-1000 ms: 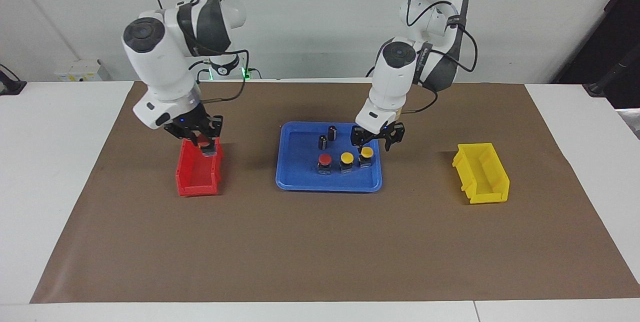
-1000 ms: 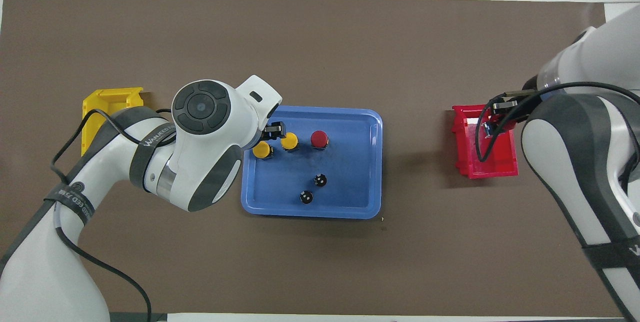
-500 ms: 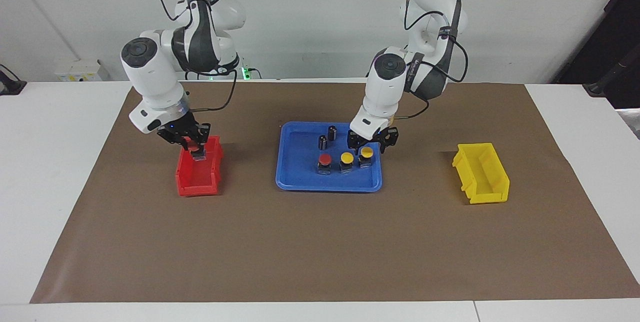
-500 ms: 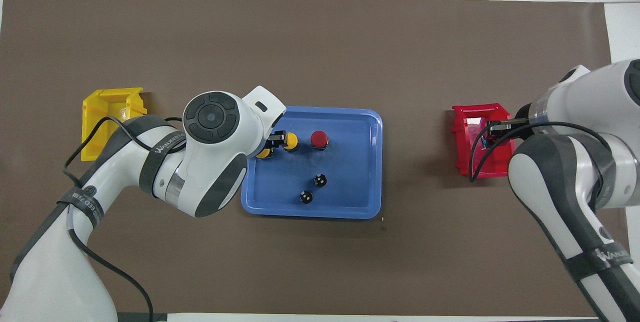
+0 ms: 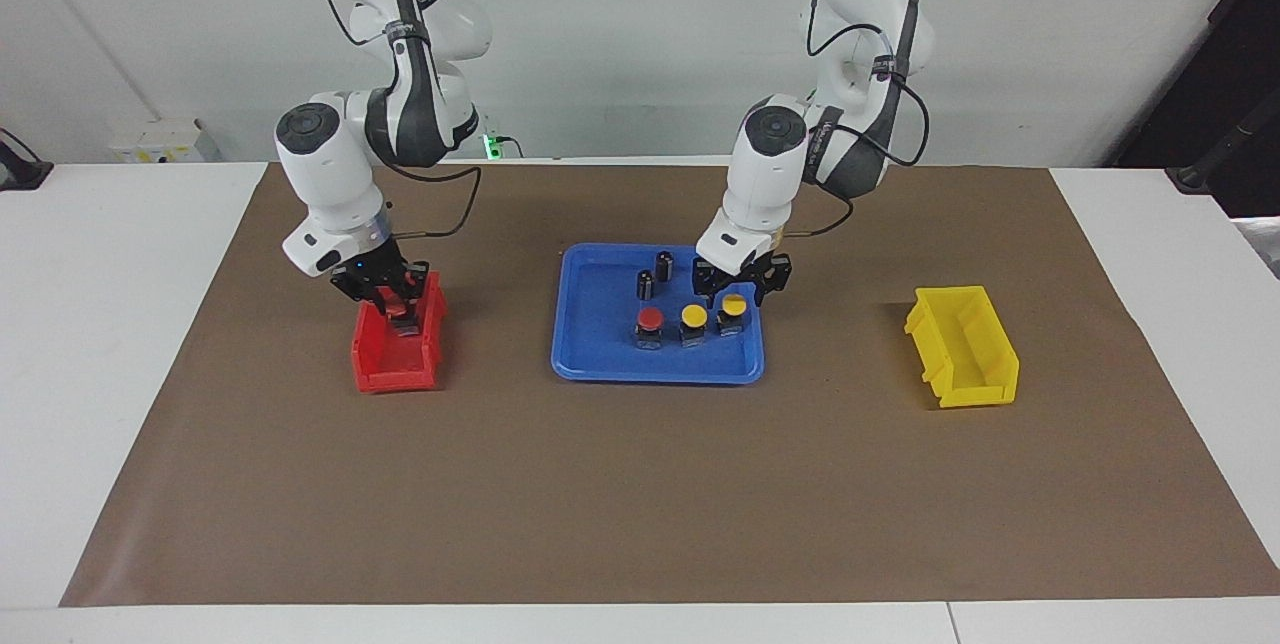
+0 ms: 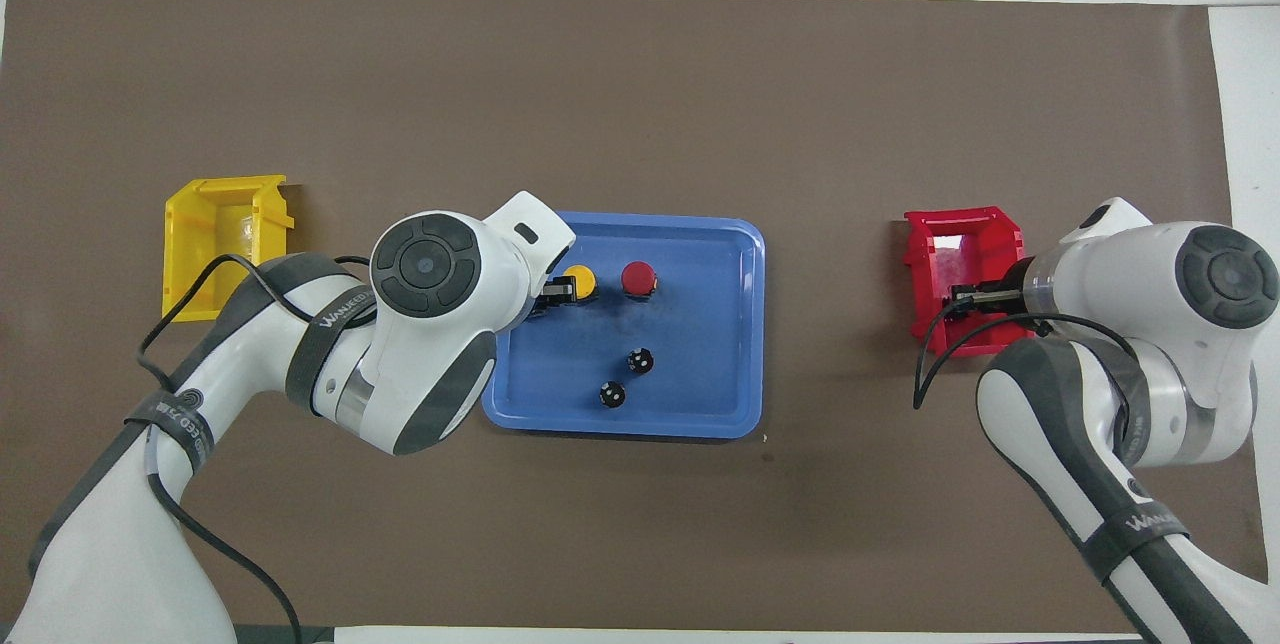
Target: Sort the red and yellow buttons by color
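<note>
On the blue tray (image 5: 600, 364), a red button (image 5: 649, 323) and two yellow buttons (image 5: 693, 322) stand in a row at the edge farthest from the robots. The left gripper (image 5: 736, 286) hangs spread apart over the yellow button (image 5: 733, 312) at the tray's left-arm end. The right gripper (image 5: 397, 309) is inside the red bin (image 5: 385, 364), toward the right arm's end of the surface from the tray, clamped on a second red button (image 5: 403, 315).

Overhead, one yellow button (image 5: 733, 305) hidden under the left arm (image 6: 430, 304).
</note>
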